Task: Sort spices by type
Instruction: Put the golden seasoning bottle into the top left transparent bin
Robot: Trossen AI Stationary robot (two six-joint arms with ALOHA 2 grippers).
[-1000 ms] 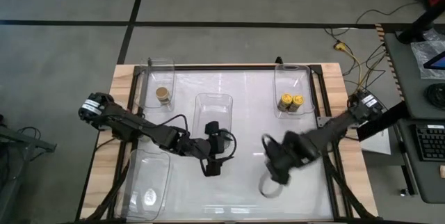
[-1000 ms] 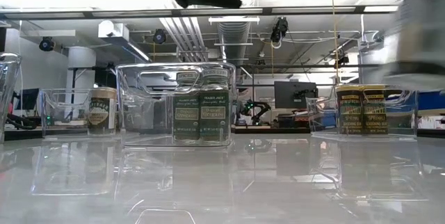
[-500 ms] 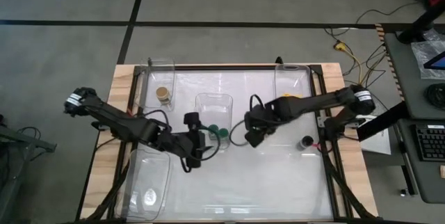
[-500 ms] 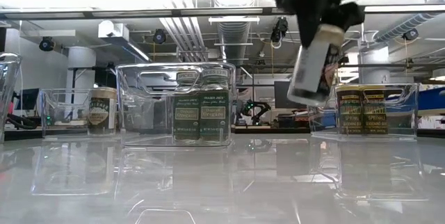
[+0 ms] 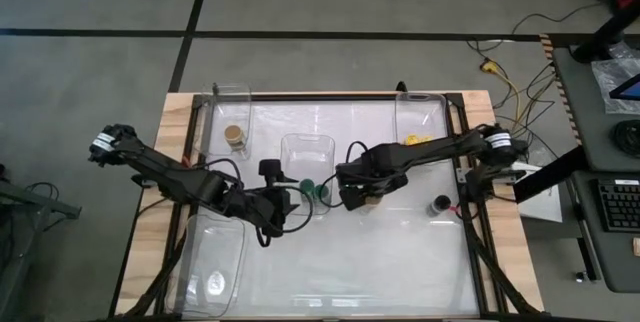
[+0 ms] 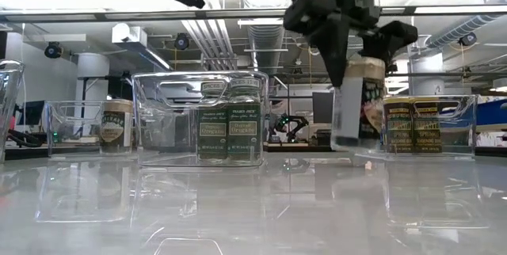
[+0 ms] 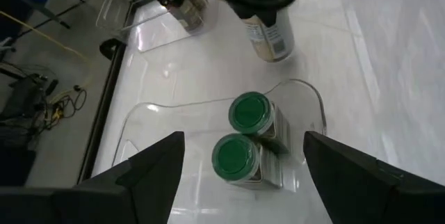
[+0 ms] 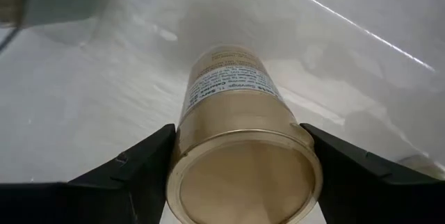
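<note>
My right gripper [image 5: 360, 194] hangs over the table's middle, shut on a spice jar [image 6: 356, 100] with a tan lid [image 8: 243, 175], just right of the middle bin [image 5: 306, 152]. Two green-lidded jars [image 7: 242, 135] stand on their bases in that bin. My left gripper [image 5: 270, 217] hovers open on the bin's near left, looking down on the green jars with nothing between its fingers. Another tan-lidded jar [image 5: 235, 137] stands in the far-left bin. Two yellow-lidded jars [image 5: 418, 140] stand in the far-right bin. A black-lidded jar [image 5: 438, 205] stands on the table at the right. My right gripper pinches the jar's top end, at the sides of the lid [image 8: 182, 161], between its two fingers [image 8: 132, 175]. The fingers come from above, pointing down. The jar hangs upright below them, its base [image 6: 347, 146] a little clear of the table.
A clear bin [image 5: 215, 257] lies at the near left. The table's raised frame [image 5: 470, 212] runs close by the black-lidded jar. Bare tabletop [image 5: 380, 262] stretches across the near middle and right.
My right gripper has carried the tan-lidded jar from the near right toward the table's middle, rolling its wrist; the jar, tilted half a second ago, now hangs upright and lower. My left gripper has drawn back from the middle bin toward the table's left edge and risen a little.
</note>
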